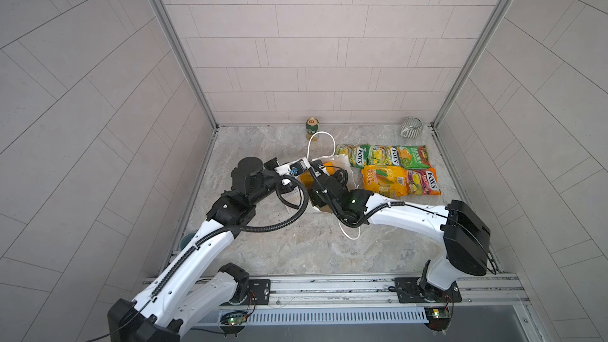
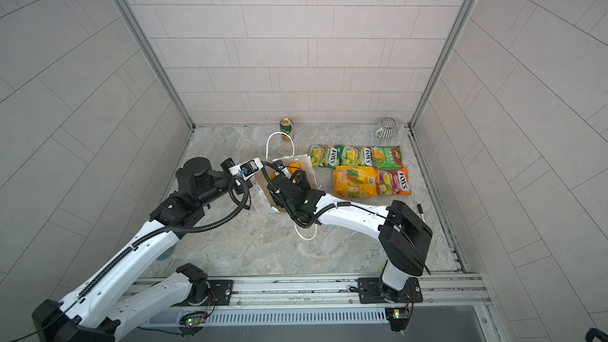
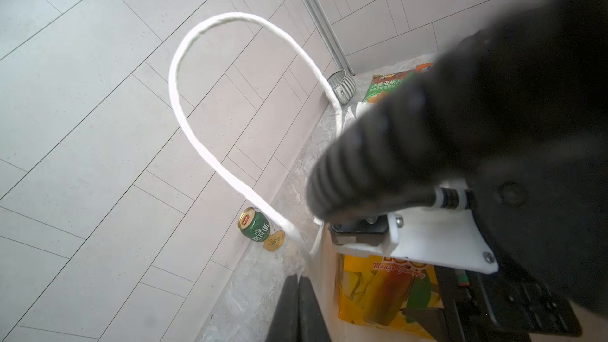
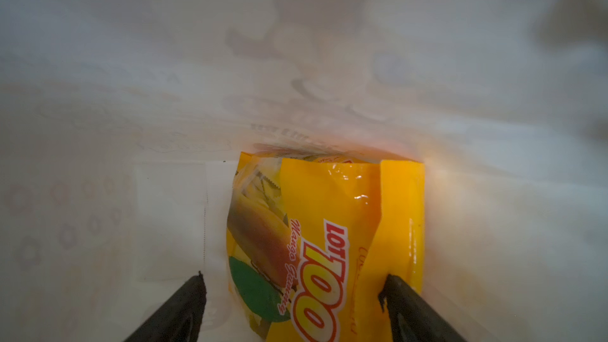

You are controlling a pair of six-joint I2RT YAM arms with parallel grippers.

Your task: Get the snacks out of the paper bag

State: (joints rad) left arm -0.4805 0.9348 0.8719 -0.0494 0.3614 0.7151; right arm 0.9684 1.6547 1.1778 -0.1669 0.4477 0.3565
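Observation:
The white paper bag (image 1: 343, 164) stands mid-table, mouth up, one cord handle (image 3: 184, 60) arching up. My left gripper (image 3: 297, 279) is shut on the bag's rim (image 3: 317, 251) and holds the mouth open. My right gripper (image 4: 293, 279) is inside the bag, open, its fingertips (image 4: 197, 286) on either side of a yellow mango-print snack (image 4: 325, 212) lying on the bag's bottom. That packet also shows in the left wrist view (image 3: 385, 291) and in both top views (image 1: 329, 163) (image 2: 292, 166). Several snacks (image 1: 383, 180) lie in two rows right of the bag.
A green-and-gold can (image 1: 312, 125) stands at the back wall behind the bag. A striped mug (image 1: 411, 126) sits in the back right corner. The second cord handle (image 1: 350, 233) trails toward the front. A metal rail (image 1: 329, 286) runs along the front edge.

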